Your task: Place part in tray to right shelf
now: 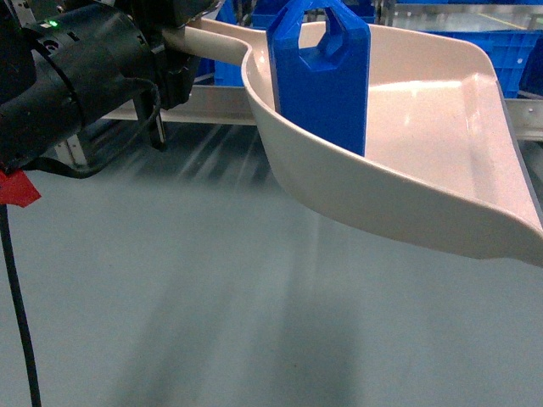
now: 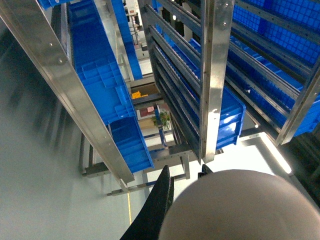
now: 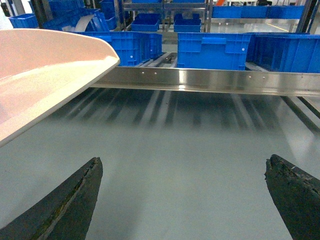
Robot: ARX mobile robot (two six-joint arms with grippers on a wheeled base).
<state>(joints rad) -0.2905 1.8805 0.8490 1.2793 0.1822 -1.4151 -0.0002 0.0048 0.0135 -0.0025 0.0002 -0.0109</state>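
Note:
The beige tray point(image 1: 428, 161) hangs in the air above the grey floor, tilted, filling the upper right of the head view. A bright blue part point(image 1: 322, 80) stands upright inside it near the handle end. My left gripper point(image 1: 174, 55) is shut on the tray's handle point(image 1: 208, 36) at the upper left. In the left wrist view the rounded handle point(image 2: 240, 210) sits between the black fingers point(image 2: 157, 205) of the left gripper point(image 2: 185, 169). The right gripper point(image 3: 182, 167) stands wide open over bare floor, with the tray's front corner point(image 3: 45, 75) up to its left.
A steel rail point(image 3: 210, 82) runs across ahead of the right gripper, with blue bins point(image 3: 215, 50) behind it. Blue bins point(image 1: 509, 51) also show behind the tray. Steel racks holding blue bins point(image 2: 107, 95) fill the left wrist view. The floor point(image 1: 212, 297) is grey.

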